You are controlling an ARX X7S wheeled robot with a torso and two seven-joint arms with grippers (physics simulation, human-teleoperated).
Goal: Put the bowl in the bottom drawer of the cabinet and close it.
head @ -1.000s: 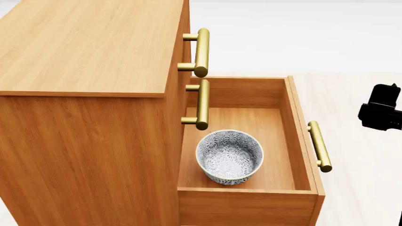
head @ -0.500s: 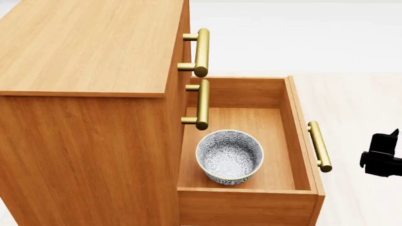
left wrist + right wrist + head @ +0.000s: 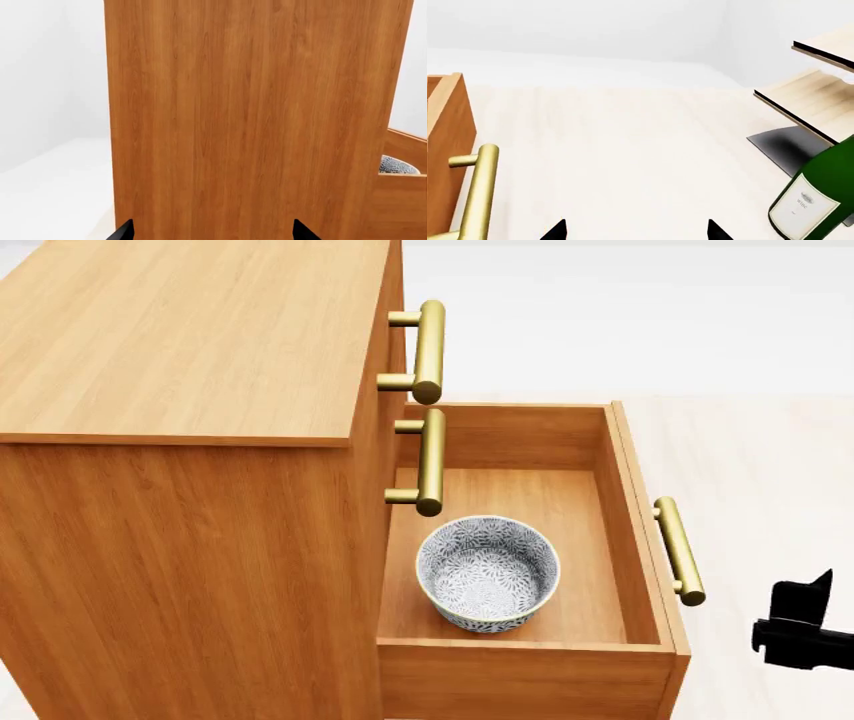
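The bowl [image 3: 489,572] sits in the pulled-out bottom drawer [image 3: 638,540] of the cabinet [image 3: 187,440], near its front corner. The right gripper [image 3: 635,230] hangs spread and empty beside the drawer's handle [image 3: 477,192]. The left gripper [image 3: 212,232], likewise spread, faces the cabinet's side.

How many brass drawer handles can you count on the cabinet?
3: the top handle and the middle handle on the closed drawers, and the bottom handle on the open drawer holding the bowl. None look hidden.
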